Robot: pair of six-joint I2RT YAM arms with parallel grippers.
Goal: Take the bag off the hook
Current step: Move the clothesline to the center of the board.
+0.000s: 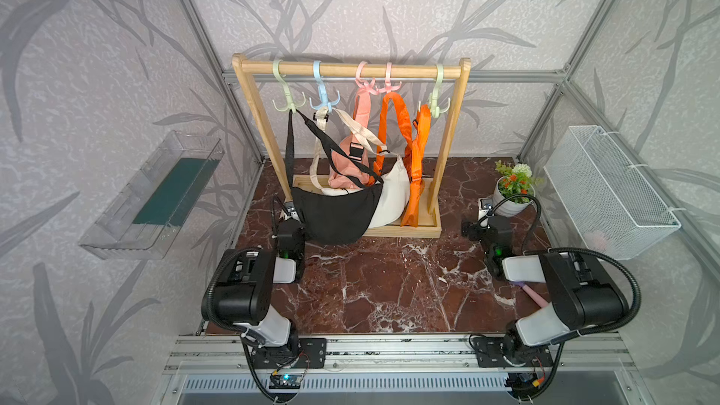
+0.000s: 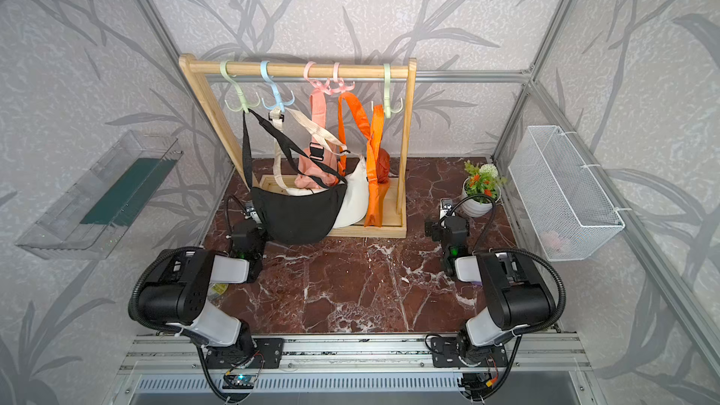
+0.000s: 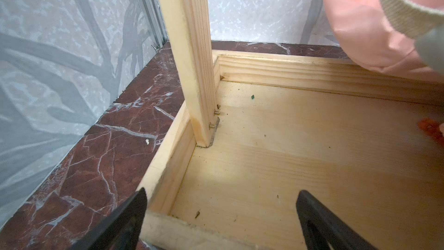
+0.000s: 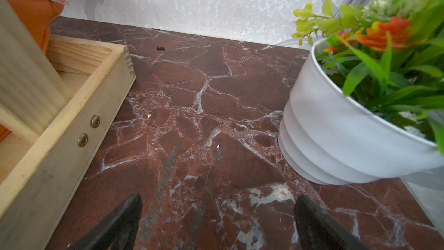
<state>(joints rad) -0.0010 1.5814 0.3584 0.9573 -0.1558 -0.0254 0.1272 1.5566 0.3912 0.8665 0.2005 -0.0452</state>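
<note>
Several bags hang from plastic hooks on a wooden rack (image 1: 350,70). A black bag (image 1: 335,216) hangs by its strap from the far-left green hook (image 1: 288,101). Behind it are a white bag (image 1: 393,196) on the blue hook (image 1: 323,99), a pink bag (image 1: 346,165) and an orange bag (image 1: 415,188). My left gripper (image 3: 221,200) is open at the front left corner of the rack's base (image 3: 288,152), beside the black bag. Between the rack and a flower pot, my right gripper (image 4: 217,206) stands open over bare table.
A white pot of flowers (image 1: 512,192) stands at the back right, close to my right wrist (image 1: 487,227). On the right wall hangs a white wire basket (image 1: 607,188), on the left wall a clear plastic tray (image 1: 156,196). The rack's post (image 3: 189,56) rises just ahead of my left gripper.
</note>
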